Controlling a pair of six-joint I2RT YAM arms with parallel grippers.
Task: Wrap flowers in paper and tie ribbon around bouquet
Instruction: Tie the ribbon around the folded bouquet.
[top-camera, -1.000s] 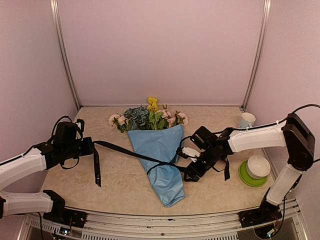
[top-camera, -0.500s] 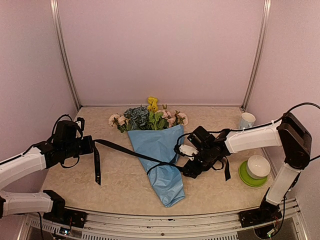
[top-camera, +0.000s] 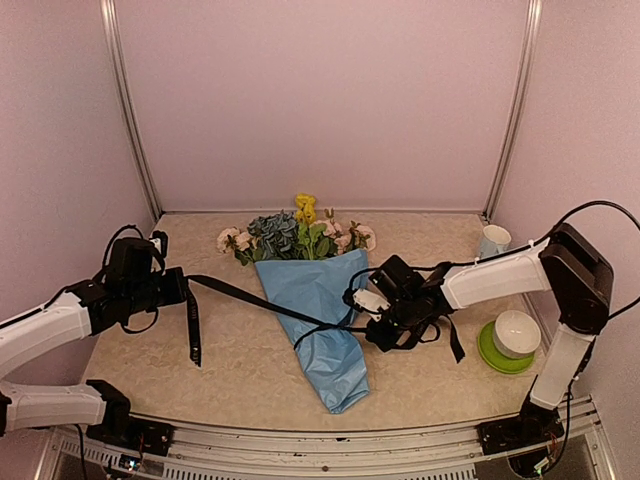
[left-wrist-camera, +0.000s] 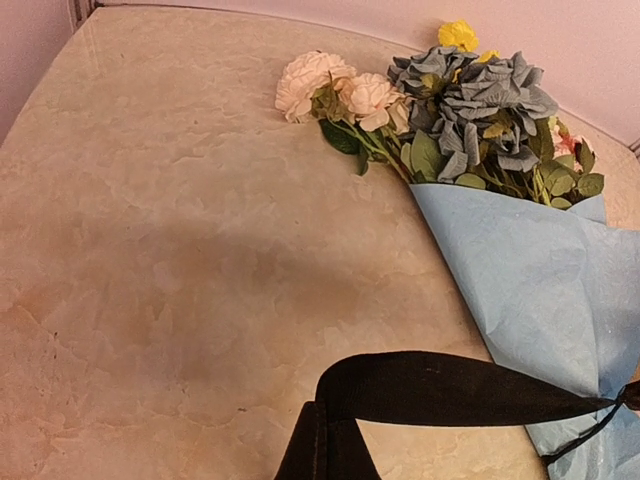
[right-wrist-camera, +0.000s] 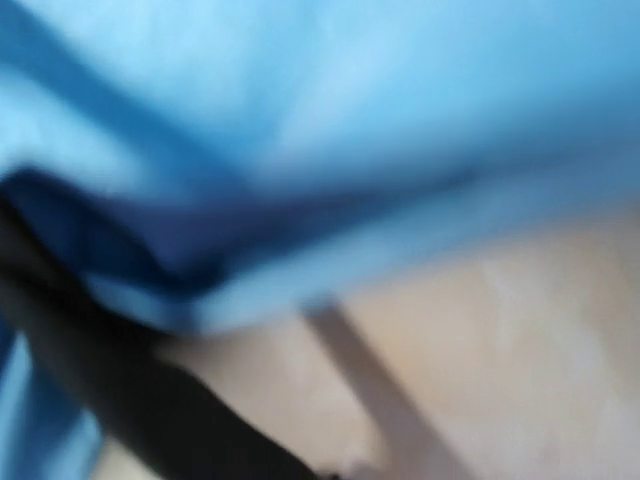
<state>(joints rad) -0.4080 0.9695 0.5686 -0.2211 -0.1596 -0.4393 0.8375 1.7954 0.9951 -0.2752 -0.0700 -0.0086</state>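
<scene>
Right now the bouquet (top-camera: 305, 285) is lying on the surface (top-camera: 220, 380), with the ribbon (top-camera: 240, 296) stretching from its left side across the paper (top-camera: 330, 370) cone. The left jaws are gripping the ribbon well left of the bouquet. The right jaws are clenching at the bouquet's right edge, though I cannot tell whether on ribbon or paper. If they are pinching paper, any pull is risking a tear, or dragging the bouquet sideways and loosening the wrap.

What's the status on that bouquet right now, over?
Left gripper shut on the ribbon, stretched across the bouquet. Right gripper shut beside the bouquet; its hold unclear. White bowl off to the right, apart.
</scene>
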